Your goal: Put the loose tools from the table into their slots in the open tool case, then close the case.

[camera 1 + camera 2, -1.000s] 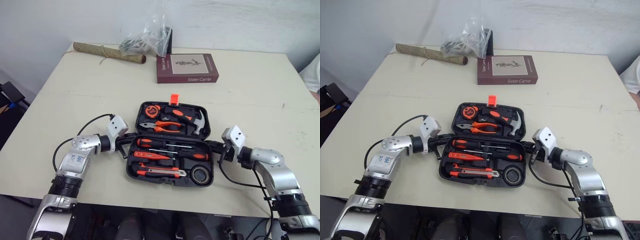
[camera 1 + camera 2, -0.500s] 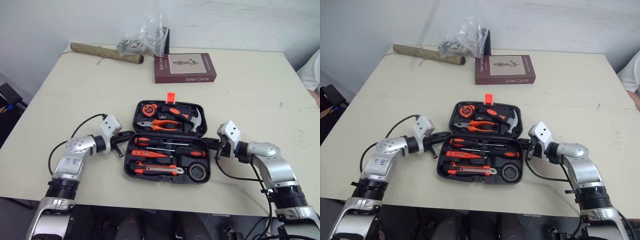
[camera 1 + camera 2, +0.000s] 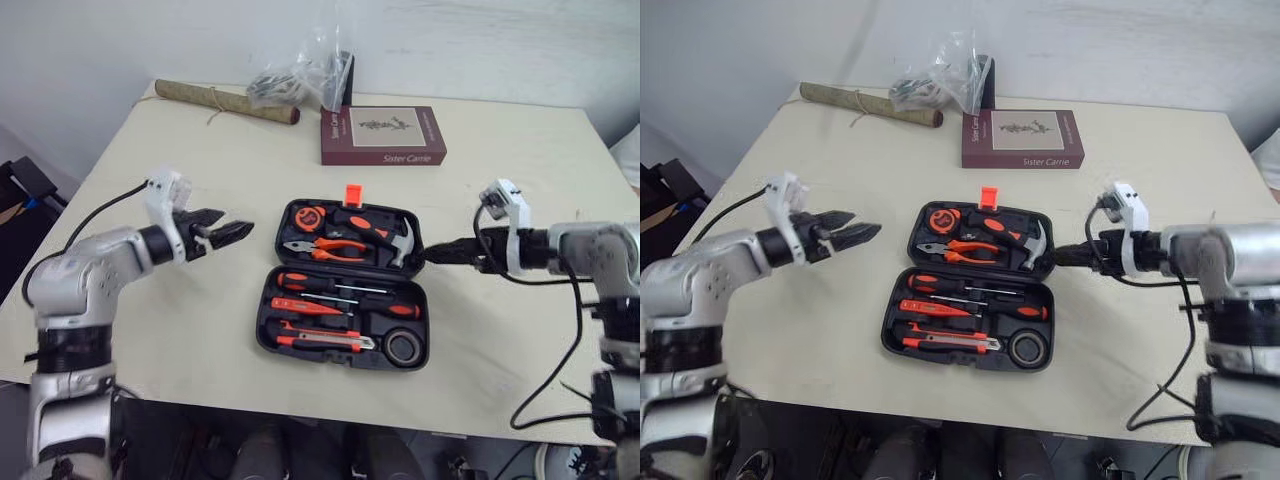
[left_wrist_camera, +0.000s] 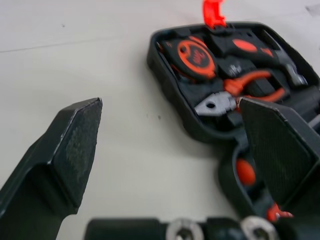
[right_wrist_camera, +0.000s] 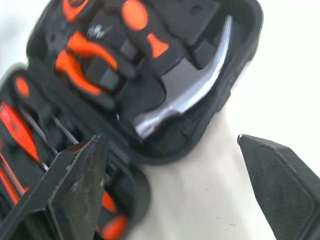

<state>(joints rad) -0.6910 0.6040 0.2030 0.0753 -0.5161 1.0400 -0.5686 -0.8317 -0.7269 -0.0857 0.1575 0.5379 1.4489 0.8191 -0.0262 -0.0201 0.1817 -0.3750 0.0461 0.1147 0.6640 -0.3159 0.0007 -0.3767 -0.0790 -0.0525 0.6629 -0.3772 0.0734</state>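
- Lying open at the middle of the bench point(image 3: 520, 170), the tool case point(image 3: 268, 318) had its two black halves spread flat, one nearer the robot and one farther away, with the orange latch point(image 3: 352, 193) standing up on the far edge.
- The far half held a tape measure point(image 3: 302, 216), orange-handled pliers point(image 3: 322, 250) and a hammer point(image 3: 388, 236) whose steel head lay toward the robot's right.
- The near half held screwdrivers point(image 3: 345, 284) laid crosswise, a utility knife point(image 3: 325, 340) along the near edge and a roll of tape point(image 3: 403, 347) in the right-hand corner.
- The right hand point(image 3: 432, 254) was just beside the right edge of the far half, level with the hammer, its two fingers spread wide and gripping nothing; whether a fingertip touched the case could not be told.
- The left hand point(image 3: 235, 228) hung over bare bench to the left of the case, apart from it, pointing toward the far half, fingers parted and empty.
- Farther back, a dark red book point(image 3: 383, 135) lay flat, well apart from the case.
- At the back edge sat a crumpled plastic bag point(image 3: 300, 75) and, to its left, a rolled bundle point(image 3: 225, 100) tied with string.
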